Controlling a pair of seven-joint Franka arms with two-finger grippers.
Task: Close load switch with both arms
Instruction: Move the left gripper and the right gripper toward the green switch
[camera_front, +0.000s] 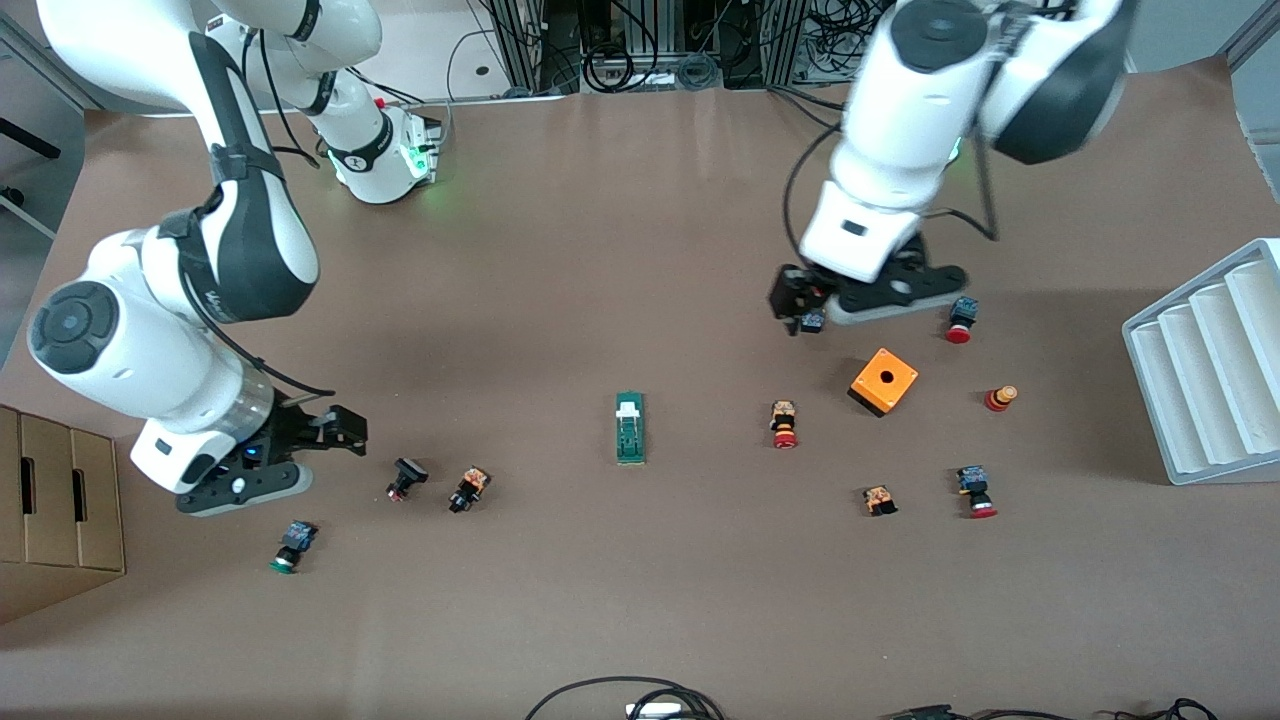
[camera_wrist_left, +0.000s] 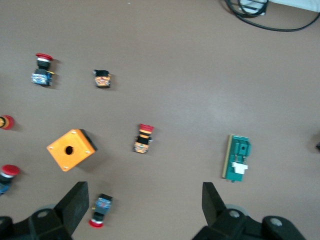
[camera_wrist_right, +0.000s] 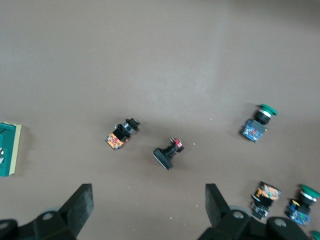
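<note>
A wide brown desk (camera_front: 640, 620) fills the view, with two white robot arms reaching over it from the edge farthest from the front camera. The right arm (camera_front: 190, 290) bends down over its own end of the desk, and the left arm (camera_front: 900, 130) hangs over the other end. A white ribbed tray (camera_front: 1210, 370) sits at the left arm's end of the desk, and a cardboard box (camera_front: 55, 500) sits at the right arm's end.

The right gripper (camera_front: 335, 430) hovers high over the desk near a scatter of small buttons, its fingers (camera_wrist_right: 80, 205) spread wide apart and holding nothing. The left gripper (camera_front: 810, 305) hovers over the desk near an orange box (camera_front: 884, 381) with a round hole in its top face; its fingers (camera_wrist_left: 75, 205) are also wide apart and empty.

The load switch (camera_front: 630, 427), a narrow dark-green block with a white lever piece, lies flat near the middle of the desk, between the two grippers and well apart from both.

Small push buttons lie around it: a red-capped button (camera_front: 784, 424) beside the orange box, a black one (camera_front: 405, 477) near the right gripper, and a green-capped button (camera_front: 293, 546) nearer the front camera.
</note>
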